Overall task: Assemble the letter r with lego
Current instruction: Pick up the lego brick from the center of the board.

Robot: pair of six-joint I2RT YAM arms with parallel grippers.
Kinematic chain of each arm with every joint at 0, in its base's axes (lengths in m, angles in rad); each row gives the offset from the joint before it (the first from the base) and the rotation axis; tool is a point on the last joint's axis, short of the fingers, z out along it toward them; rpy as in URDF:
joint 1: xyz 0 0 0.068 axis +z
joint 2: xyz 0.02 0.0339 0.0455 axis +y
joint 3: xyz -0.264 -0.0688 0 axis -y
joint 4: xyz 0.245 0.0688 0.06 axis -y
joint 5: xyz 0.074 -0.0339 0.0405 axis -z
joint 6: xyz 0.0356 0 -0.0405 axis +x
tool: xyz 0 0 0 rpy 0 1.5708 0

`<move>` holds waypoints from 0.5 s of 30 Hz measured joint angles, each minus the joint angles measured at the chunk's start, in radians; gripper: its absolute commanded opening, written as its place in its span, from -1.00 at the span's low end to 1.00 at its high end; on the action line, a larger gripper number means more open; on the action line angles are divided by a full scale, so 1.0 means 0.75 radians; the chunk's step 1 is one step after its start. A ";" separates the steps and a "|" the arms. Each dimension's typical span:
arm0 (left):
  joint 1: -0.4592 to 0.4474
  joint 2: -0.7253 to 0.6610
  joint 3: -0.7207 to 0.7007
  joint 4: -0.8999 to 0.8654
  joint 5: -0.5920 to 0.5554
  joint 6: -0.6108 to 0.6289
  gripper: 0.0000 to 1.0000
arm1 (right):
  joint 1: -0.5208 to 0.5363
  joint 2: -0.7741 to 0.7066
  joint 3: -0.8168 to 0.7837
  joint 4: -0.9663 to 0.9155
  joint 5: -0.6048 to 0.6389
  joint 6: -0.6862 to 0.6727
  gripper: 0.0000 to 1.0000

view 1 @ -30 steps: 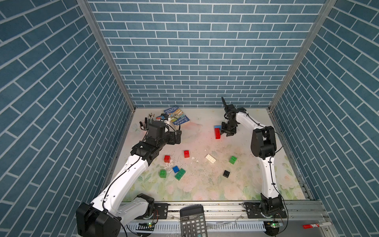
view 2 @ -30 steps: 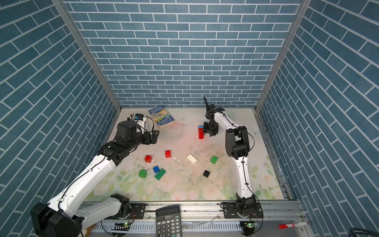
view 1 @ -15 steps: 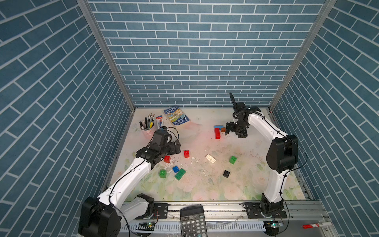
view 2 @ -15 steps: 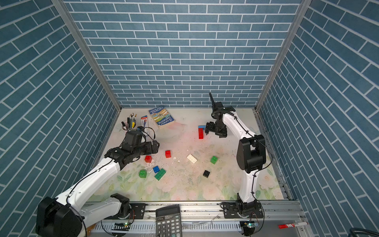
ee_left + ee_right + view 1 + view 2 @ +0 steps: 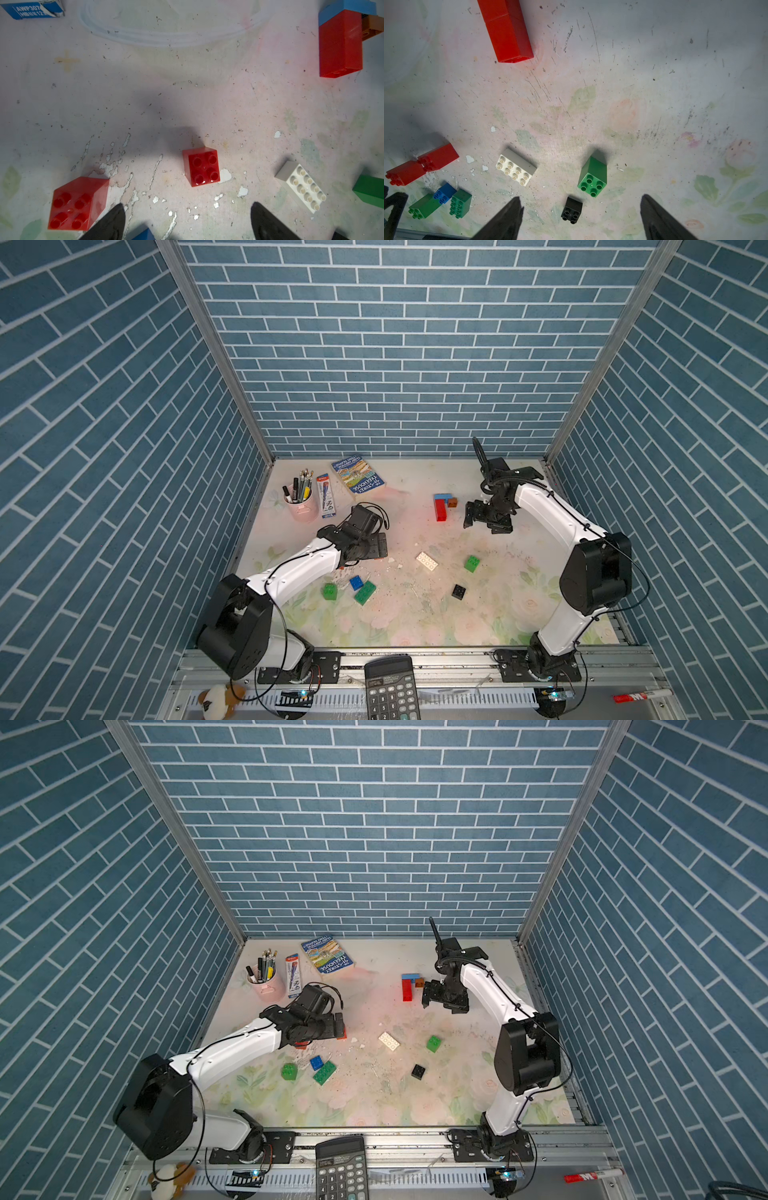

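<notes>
left gripper (image 5: 188, 205): jaws wide, empty, low over the left-centre table (image 5: 415, 614).
target: red square brick (image 5: 201, 167), studs up, just ahead of the fingertips and not touched.
neighbour: second red brick (image 5: 78, 203), close by but apart.
right gripper (image 5: 484, 522): jaws wide, empty, just right of the letter.
letter: far centre; red column (image 5: 440, 510), light blue brick (image 5: 443, 497) at its far end, brown brick (image 5: 452, 502) touching on the right.
step: probably fetching a red brick.
next: advance, straddle the flat sides, close squarely.

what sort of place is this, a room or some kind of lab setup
Likely a robot lab test booth, not a real room: two robot arms mounted on a metal rail, brick-print wall panels boxing in a scuffed floral tabletop strewn with lego.
</notes>
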 measured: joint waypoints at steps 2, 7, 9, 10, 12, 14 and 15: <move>-0.001 0.048 0.050 -0.028 -0.010 -0.021 0.88 | 0.000 -0.037 -0.035 0.002 0.001 -0.001 0.79; -0.005 0.139 0.145 -0.066 -0.009 -0.050 0.79 | 0.000 -0.109 -0.123 0.024 0.000 -0.001 0.78; -0.007 0.165 0.156 -0.075 -0.004 -0.064 0.76 | 0.000 -0.134 -0.162 0.041 -0.001 -0.001 0.78; -0.008 0.179 0.159 -0.082 -0.001 -0.070 0.75 | 0.000 -0.149 -0.185 0.047 -0.001 0.000 0.78; -0.010 0.207 0.161 -0.098 0.004 -0.080 0.71 | 0.000 -0.175 -0.223 0.059 -0.001 0.000 0.78; -0.011 0.227 0.167 -0.119 0.004 -0.087 0.68 | 0.000 -0.193 -0.250 0.067 -0.001 0.000 0.78; -0.013 0.233 0.170 -0.126 0.004 -0.089 0.67 | 0.000 -0.200 -0.261 0.072 -0.001 0.000 0.78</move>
